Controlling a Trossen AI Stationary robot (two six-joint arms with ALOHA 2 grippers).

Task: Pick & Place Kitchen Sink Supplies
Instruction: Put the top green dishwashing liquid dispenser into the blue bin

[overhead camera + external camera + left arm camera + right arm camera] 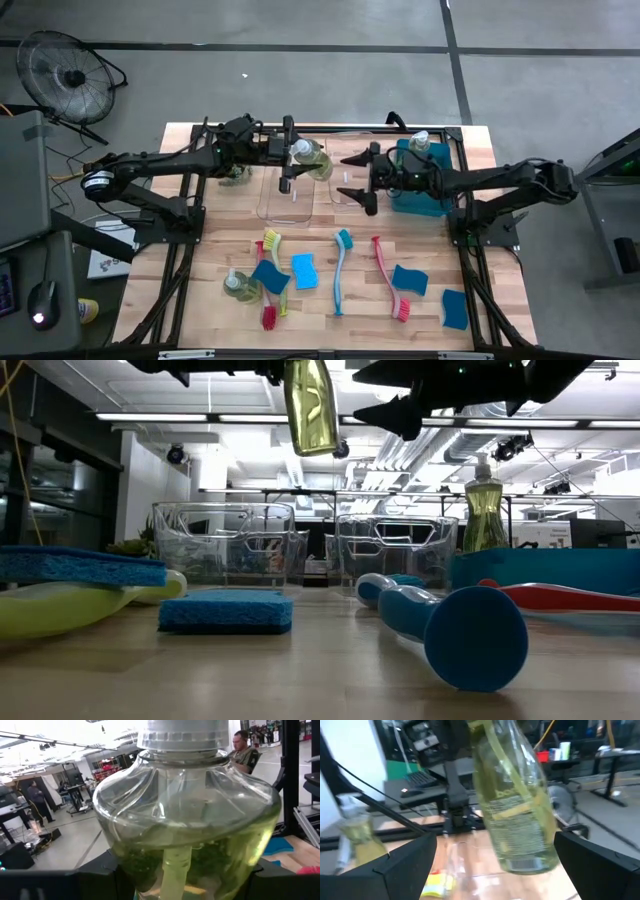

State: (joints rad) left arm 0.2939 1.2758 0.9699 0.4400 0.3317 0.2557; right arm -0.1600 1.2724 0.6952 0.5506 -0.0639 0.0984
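The left tool [292,152] pinches a soap bottle [306,157], holding it in the air above the clear bins [287,195] at the back of the desk [430,255]. The right tool [362,170] hovers just beside it, fingers spread, apparently not touching. Another bottle [420,143] stands in the teal bin [440,205]. Sponges [304,270] and brushes [341,270] lie on the desk's front.
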